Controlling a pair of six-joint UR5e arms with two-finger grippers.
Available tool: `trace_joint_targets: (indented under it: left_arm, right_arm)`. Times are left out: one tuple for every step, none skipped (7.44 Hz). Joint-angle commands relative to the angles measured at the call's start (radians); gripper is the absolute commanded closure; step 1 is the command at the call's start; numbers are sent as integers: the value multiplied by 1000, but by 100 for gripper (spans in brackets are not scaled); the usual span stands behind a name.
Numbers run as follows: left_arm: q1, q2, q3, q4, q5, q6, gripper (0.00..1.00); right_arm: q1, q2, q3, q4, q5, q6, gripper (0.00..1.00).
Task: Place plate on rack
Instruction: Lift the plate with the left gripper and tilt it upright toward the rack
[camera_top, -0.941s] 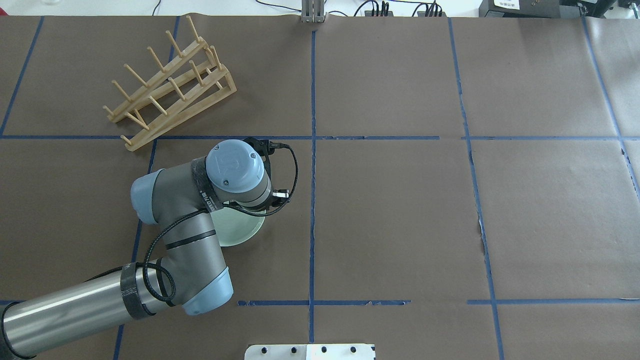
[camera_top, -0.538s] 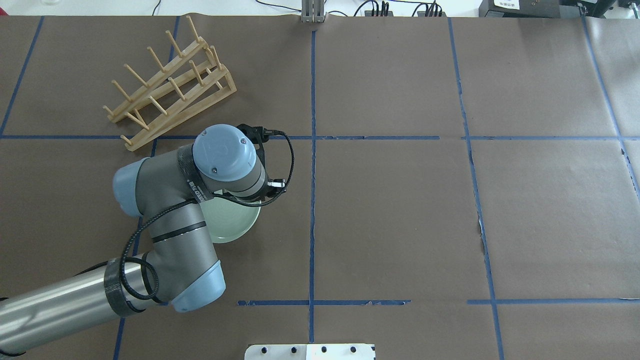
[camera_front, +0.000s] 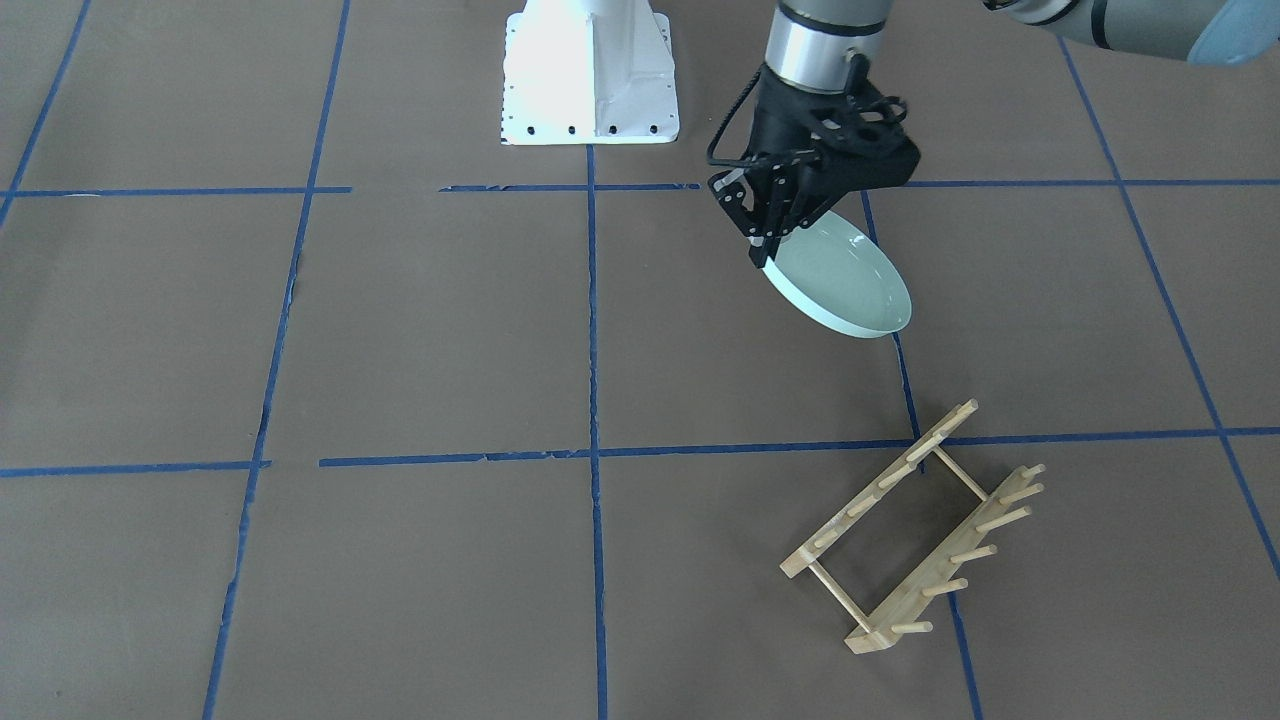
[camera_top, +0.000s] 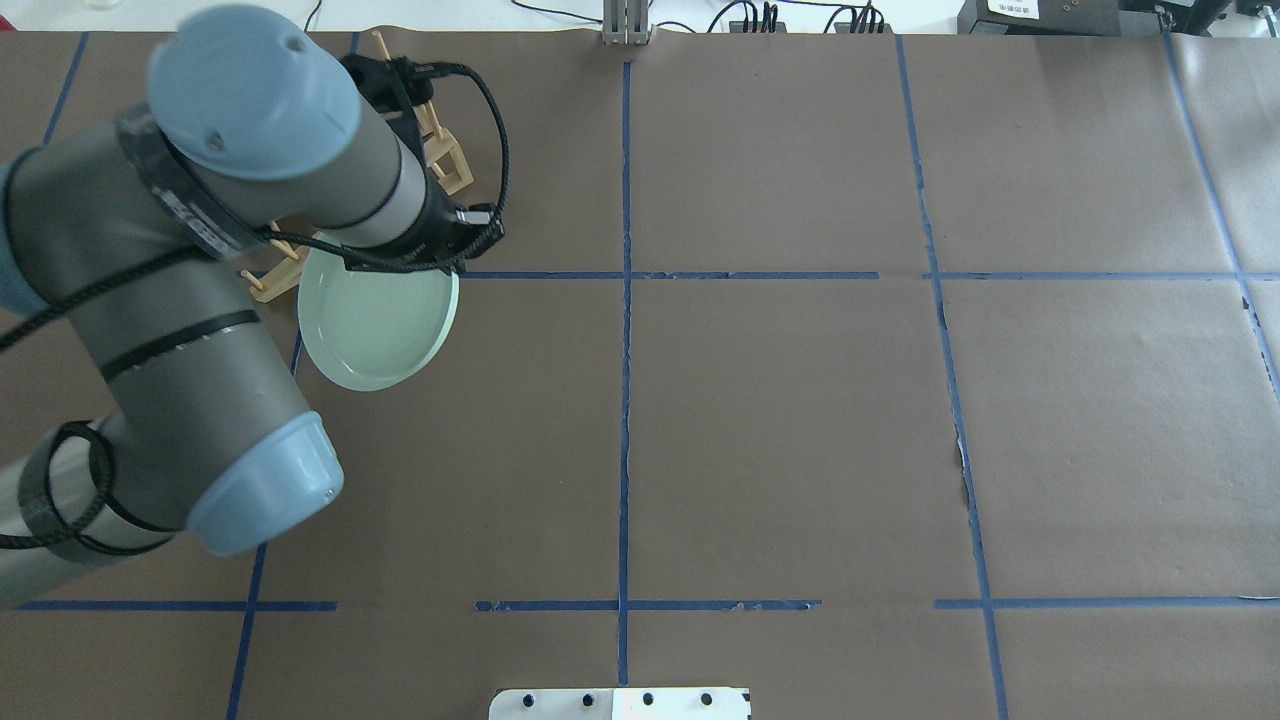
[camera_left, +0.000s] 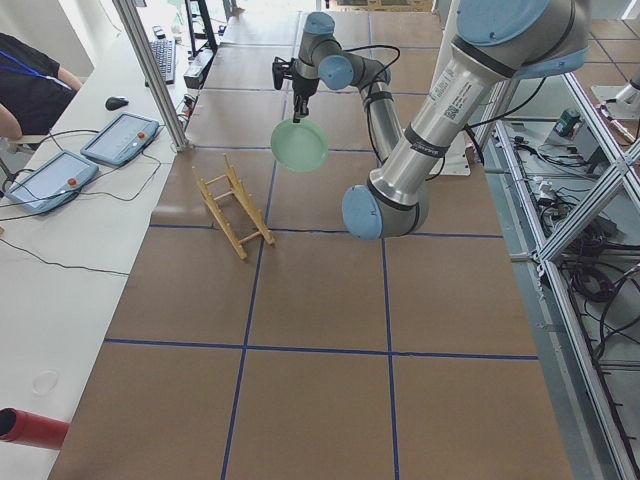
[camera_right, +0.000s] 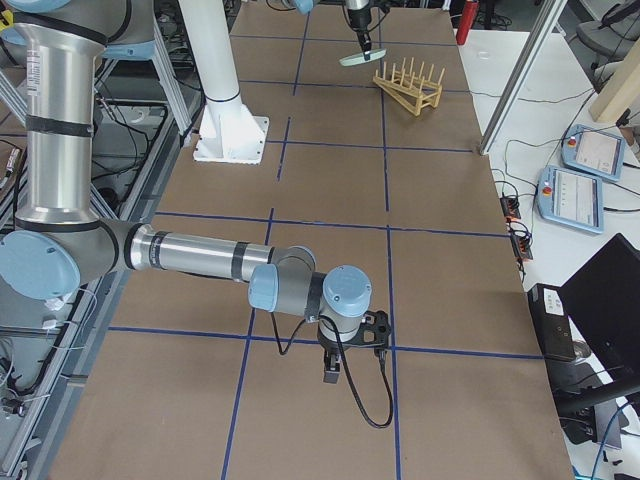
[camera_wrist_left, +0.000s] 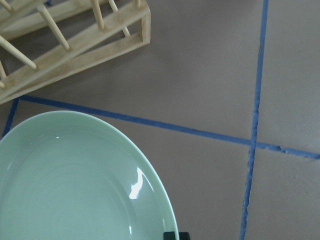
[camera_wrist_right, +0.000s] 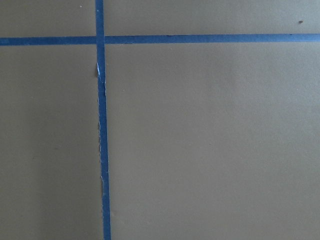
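The pale mint-green plate (camera_front: 848, 285) hangs tilted in the air, held by its rim in my left gripper (camera_front: 766, 252), which is shut on it. In the overhead view the plate (camera_top: 380, 325) is just in front of the wooden rack (camera_top: 447, 160), which my left arm mostly hides. The rack (camera_front: 912, 540) stands on the table, apart from the plate. The left wrist view shows the plate (camera_wrist_left: 75, 185) below and the rack (camera_wrist_left: 75, 45) at the top left. My right gripper (camera_right: 331, 372) shows only in the exterior right view, low over the table; I cannot tell whether it is open or shut.
The table is covered in brown paper with blue tape lines (camera_top: 625, 300). The robot's white base (camera_front: 590, 75) is at the near edge. Tablets and cables (camera_left: 75, 165) lie beyond the far table edge.
My left arm has risen and swung toward the far left, carrying the plate from the table's left middle up next to the rack. The rack has not moved.
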Motion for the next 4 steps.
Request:
trace_joint_targets:
  left_arm:
    - [-82, -3, -5, -106, -27, 13, 100]
    - [-118, 1, 31, -212, -29, 11, 100]
    - [-124, 11, 67, -327, -30, -1, 100]
    - [-133, 52, 81, -452, -47, -36, 100]
  right_arm:
    - [0, 0, 0, 0, 0, 0, 0]
    - [0, 0, 0, 0, 0, 0, 0]
    - [1, 0, 0, 0, 0, -2, 0]
    - [0, 0, 0, 0, 0, 0, 0]
